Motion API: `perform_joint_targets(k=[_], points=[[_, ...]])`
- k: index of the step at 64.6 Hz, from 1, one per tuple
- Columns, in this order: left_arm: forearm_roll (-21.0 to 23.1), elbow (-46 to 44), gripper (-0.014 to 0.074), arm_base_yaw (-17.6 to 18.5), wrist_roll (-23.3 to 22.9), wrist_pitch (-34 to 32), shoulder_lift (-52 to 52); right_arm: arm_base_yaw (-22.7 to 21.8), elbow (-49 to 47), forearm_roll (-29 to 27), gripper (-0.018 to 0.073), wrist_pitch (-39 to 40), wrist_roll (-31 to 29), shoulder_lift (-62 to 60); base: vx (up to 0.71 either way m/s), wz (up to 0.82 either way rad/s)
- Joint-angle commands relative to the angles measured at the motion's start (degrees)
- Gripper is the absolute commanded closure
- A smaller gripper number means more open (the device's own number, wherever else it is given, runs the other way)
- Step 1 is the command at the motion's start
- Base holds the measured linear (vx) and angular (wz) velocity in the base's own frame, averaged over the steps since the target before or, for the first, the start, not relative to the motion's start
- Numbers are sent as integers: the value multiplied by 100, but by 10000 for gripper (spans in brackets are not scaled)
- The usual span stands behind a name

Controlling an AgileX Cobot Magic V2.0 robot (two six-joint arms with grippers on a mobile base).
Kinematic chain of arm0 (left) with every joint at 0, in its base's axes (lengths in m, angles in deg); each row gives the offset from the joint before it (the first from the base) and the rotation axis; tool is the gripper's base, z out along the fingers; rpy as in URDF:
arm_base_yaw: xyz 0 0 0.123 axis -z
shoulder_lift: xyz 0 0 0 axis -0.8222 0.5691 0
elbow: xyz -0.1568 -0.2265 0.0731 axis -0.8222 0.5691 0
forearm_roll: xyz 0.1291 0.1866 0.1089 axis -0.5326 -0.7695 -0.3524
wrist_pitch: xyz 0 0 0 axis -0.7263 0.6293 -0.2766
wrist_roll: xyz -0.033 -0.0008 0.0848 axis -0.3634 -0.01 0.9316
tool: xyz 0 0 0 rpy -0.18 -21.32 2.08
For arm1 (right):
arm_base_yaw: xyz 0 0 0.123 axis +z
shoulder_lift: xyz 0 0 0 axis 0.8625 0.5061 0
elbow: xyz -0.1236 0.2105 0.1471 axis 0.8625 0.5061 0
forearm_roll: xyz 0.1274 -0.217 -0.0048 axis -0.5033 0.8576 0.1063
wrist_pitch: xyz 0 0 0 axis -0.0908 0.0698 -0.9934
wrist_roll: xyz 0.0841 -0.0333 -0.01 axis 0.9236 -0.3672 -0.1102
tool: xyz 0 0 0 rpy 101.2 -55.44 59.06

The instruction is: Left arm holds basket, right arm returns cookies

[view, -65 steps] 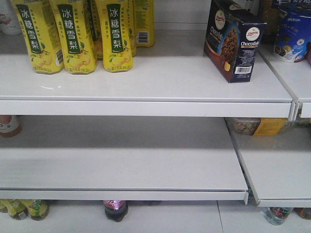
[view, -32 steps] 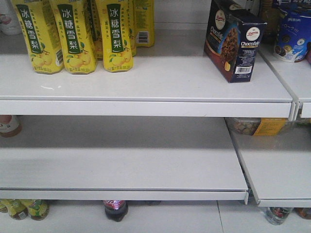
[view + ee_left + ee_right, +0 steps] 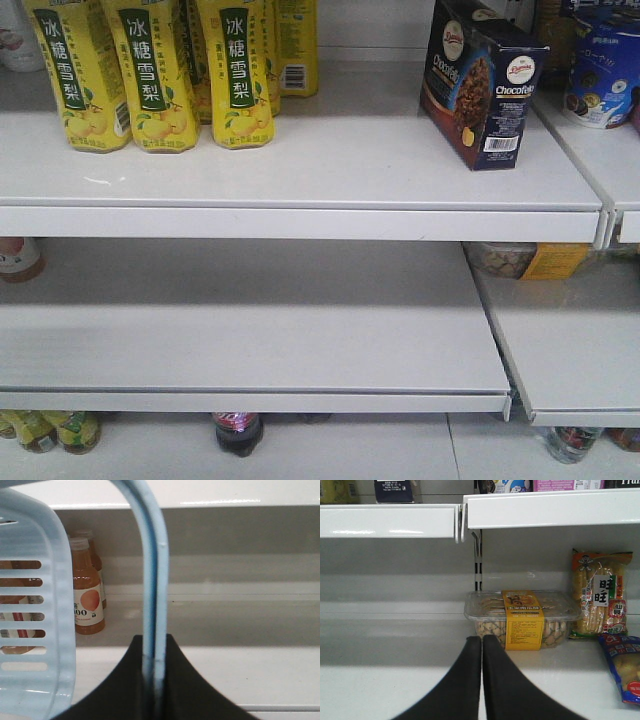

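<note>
The cookies (image 3: 480,85), a dark navy carton, stand upright on the top shelf (image 3: 300,175) at the right, angled with the barcode end toward me. No arm shows in the front view. In the left wrist view my left gripper (image 3: 154,645) is shut on the basket's light blue strap handle (image 3: 152,580), and the basket's slotted wall (image 3: 30,605) hangs at the left. In the right wrist view my right gripper (image 3: 482,640) is shut with nothing in it, level with the middle shelf. A dark carton base (image 3: 393,491) shows on the shelf above it.
Yellow pear-drink bottles (image 3: 160,75) fill the top shelf's left, and a blue-and-white round pack (image 3: 600,70) stands right of the carton. Ahead of the right gripper are a clear biscuit tub (image 3: 522,619), a snack bag (image 3: 600,600) and a blue packet (image 3: 622,670). Orange juice bottles (image 3: 87,592) stand behind the basket.
</note>
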Motion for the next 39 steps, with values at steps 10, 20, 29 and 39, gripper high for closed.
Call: perform_joint_targets(k=[10,20,29,39], points=[[-99,-134,603,3,109,-581,-99,-31,13,8,567,464,-40,-69,0,0],[-99,-134,603,3,109,-581,-99,-31,13,8,567,464,-40,-69,0,0],[-99,-134,603,3,109,-581,-99,-31,13,8,567,464,-40,-69,0,0],[-99,-134,603,3,109,-581,-99,-31,13,8,567,470,-39,-69,0,0]])
